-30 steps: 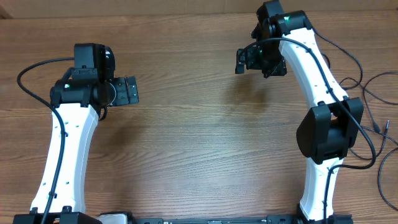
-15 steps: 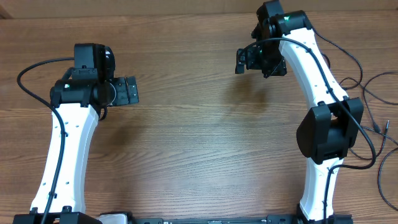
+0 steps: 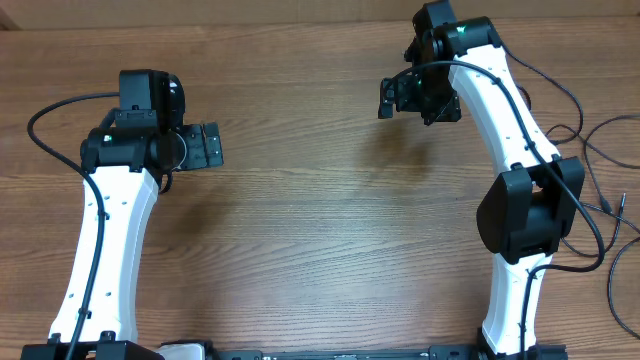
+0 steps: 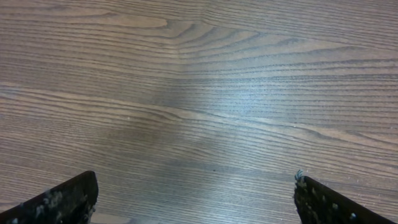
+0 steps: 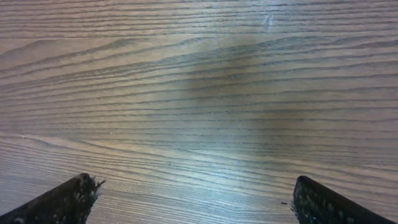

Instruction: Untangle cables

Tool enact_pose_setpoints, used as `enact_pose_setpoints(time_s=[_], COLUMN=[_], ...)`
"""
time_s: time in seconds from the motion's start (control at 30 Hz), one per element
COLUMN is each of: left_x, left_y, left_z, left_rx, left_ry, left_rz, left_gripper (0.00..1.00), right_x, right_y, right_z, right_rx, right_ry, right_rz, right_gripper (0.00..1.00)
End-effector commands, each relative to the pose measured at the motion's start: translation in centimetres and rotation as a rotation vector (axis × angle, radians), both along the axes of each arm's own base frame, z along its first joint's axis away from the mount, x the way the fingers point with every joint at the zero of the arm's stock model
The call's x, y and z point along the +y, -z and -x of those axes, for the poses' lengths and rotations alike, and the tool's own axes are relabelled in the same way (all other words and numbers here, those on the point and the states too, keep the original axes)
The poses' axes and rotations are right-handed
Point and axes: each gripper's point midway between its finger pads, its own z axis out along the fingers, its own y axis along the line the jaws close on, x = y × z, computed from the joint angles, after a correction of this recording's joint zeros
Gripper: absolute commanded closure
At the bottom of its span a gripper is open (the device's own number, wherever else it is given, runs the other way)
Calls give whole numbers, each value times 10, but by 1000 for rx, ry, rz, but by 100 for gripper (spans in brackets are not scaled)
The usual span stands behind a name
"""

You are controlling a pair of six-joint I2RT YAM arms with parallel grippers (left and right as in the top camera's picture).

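Observation:
The cables do not show as a bundle or as loops on the wooden table (image 3: 300, 220) between the arms. My left gripper (image 3: 215, 145) hovers at the left and points right. In its wrist view the left gripper (image 4: 196, 186) stands open, with only bare wood between its fingers (image 4: 68, 199). My right gripper (image 3: 384, 98) is at the back right and points left. The right gripper (image 5: 194, 186) is open too, with nothing between its fingers (image 5: 323, 202).
Thin black cords (image 3: 605, 150) loop along the table's right edge, behind the right arm (image 3: 525, 210), and run out of frame; I cannot tell whether they are robot wiring. A thicker black wire (image 3: 45, 120) arcs off the left arm.

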Motion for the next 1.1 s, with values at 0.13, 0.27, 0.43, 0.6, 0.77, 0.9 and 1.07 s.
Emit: enact_pose_setpoints(time_s=[0.13, 0.27, 0.43, 0.6, 0.77, 0.9, 1.07], left_x=[2, 4, -3, -10, -45, -69, -76], left_y=[-5, -7, -9, -11, -16, -18, -16], left_z=[2, 1, 0, -1, -12, -10, 7], left_rx=[-15, -22, -31, -44, -156, -266, -379], left_ry=[7, 4, 21, 49, 238, 336, 370], left_rz=[0, -8, 24, 35, 51, 92, 117], left_gripper=[0, 0, 1, 1, 0, 1, 0], right_x=[2, 2, 2, 2, 2, 2, 2], right_y=[-19, -19, -19, -19, -19, -19, -19], right_z=[-1, -1, -1, -1, -1, -1, -1], right_rx=[-45, -45, -45, -45, -45, -45, -45], right_ry=[-3, -3, -3, -3, -3, -3, -3], right_rz=[-18, -18, -18, -18, -18, -18, -18], right_gripper=[0, 0, 0, 0, 0, 0, 0])
